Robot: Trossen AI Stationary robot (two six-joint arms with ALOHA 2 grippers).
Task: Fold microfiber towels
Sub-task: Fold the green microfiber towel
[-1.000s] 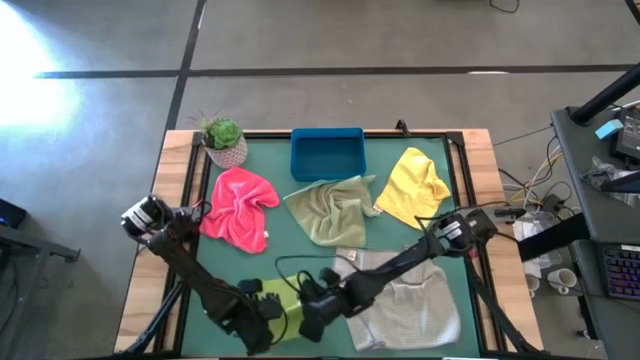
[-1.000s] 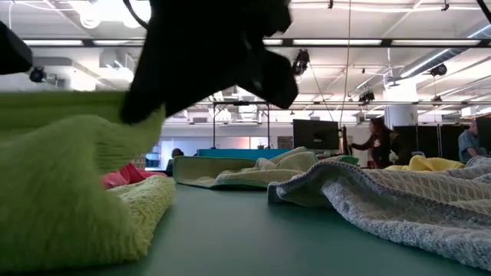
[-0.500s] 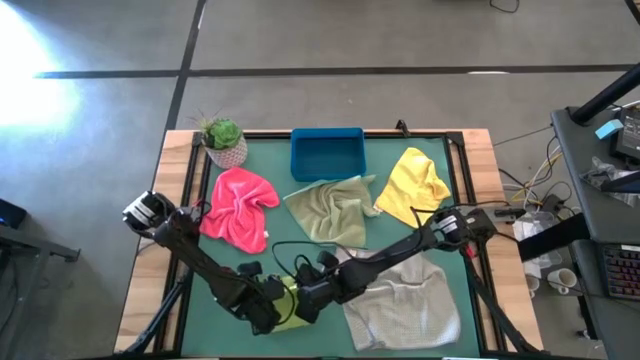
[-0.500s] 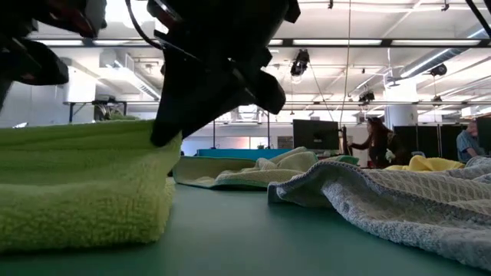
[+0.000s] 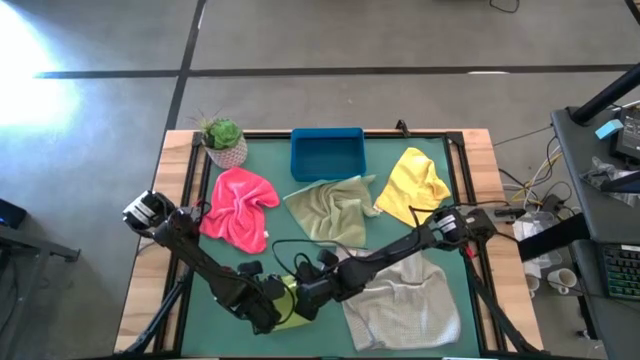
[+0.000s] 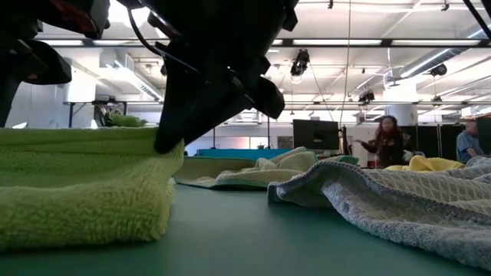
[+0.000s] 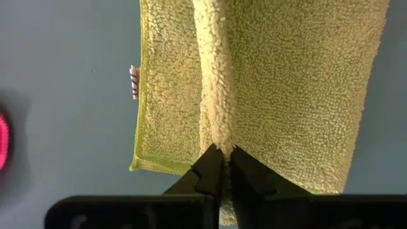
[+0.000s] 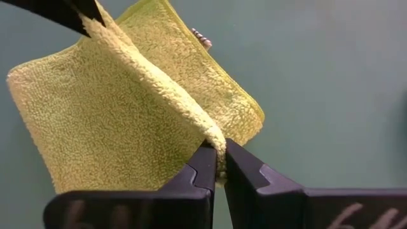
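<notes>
1. The lime green fuzzy microfiber towel [image 5: 288,303] lies at the near edge of the green counter [image 5: 380,245], left of centre, folded over on itself with one edge lifted into a ridge.
2. The left gripper [image 7: 220,166] is closed tight on one end of that raised edge; its fingers pinch the cloth between them.
3. The right gripper [image 8: 217,164] is likewise clamped on the other end of the same edge, so the ridge runs stretched between the two grippers.
4. In the low view the lime towel [image 6: 84,184] rests on the counter as a thick double layer, its top edge held up under the dark arm.
5. Just beside it, toward the right, lies the larger light grey waffle-weave towel [image 5: 405,300], spread out and rumpled; the right arm reaches across it.
6. Farther back lie the crumpled hot pink towel [image 5: 238,207], the olive green towel [image 5: 330,209] and the yellow towel [image 5: 415,185], each apart from the lime one.
7. At the far edge stand a blue rectangular plastic tray [image 5: 327,153] and a small potted green plant [image 5: 224,140].
8. People [image 6: 386,140] stand in the room behind.
</notes>
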